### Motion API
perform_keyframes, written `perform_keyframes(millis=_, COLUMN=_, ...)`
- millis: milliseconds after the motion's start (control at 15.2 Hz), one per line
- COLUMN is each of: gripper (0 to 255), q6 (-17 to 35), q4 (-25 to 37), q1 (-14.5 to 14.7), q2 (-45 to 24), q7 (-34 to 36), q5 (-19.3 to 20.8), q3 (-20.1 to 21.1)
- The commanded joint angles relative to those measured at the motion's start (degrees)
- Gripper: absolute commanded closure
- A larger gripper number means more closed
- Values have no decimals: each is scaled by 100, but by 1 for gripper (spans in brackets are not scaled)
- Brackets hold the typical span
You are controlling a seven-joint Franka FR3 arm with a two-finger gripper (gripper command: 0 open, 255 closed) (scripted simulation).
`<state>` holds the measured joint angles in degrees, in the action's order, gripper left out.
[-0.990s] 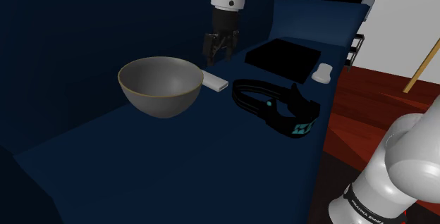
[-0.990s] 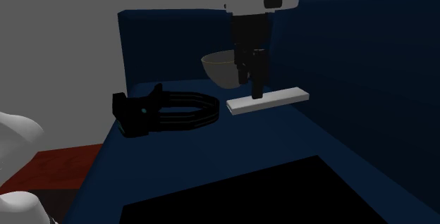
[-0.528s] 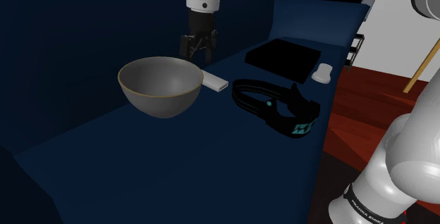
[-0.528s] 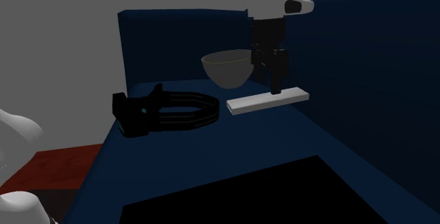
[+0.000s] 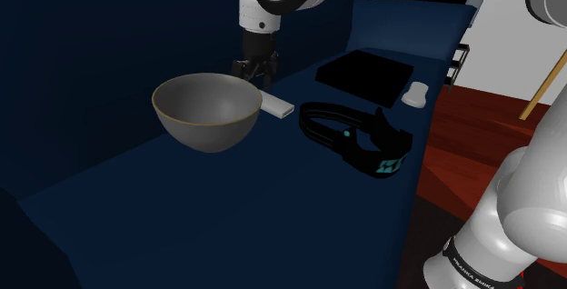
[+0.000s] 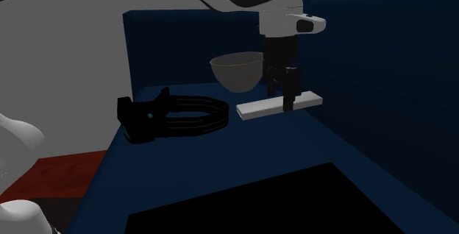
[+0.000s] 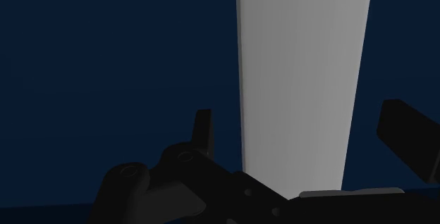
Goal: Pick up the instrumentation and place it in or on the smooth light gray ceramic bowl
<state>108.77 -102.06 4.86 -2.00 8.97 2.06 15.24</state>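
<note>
Dark blue surface (image 5: 227, 205) carried the white bar (image 7: 303, 75) just beside the bowl (image 5: 207, 110). End effector (image 7: 303, 127) straddled the bar, fingers (image 7: 203, 127) apart, untouching. Risk: an off-centre grip could let the bar pivot and slip
</note>
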Motion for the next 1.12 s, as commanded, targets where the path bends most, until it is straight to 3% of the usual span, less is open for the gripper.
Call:
perform_keyframes(millis=0, gripper=0, q6=17, q4=-12, q1=-1, q2=-3, q7=0, q5=1, q3=-1)
perform_keyframes(millis=264, gripper=0, q6=16, q4=-11, q1=-1, q2=-3, q7=0, q5=1, q3=-1)
perform_keyframes(millis=330, gripper=255, q6=16, q4=-11, q1=-1, q2=-3, q7=0, q5=1, q3=-1)
perform_keyframes(millis=1056, gripper=255, q6=-136, q4=135, q1=0, q2=3, q7=-5, q5=-2, q3=0)
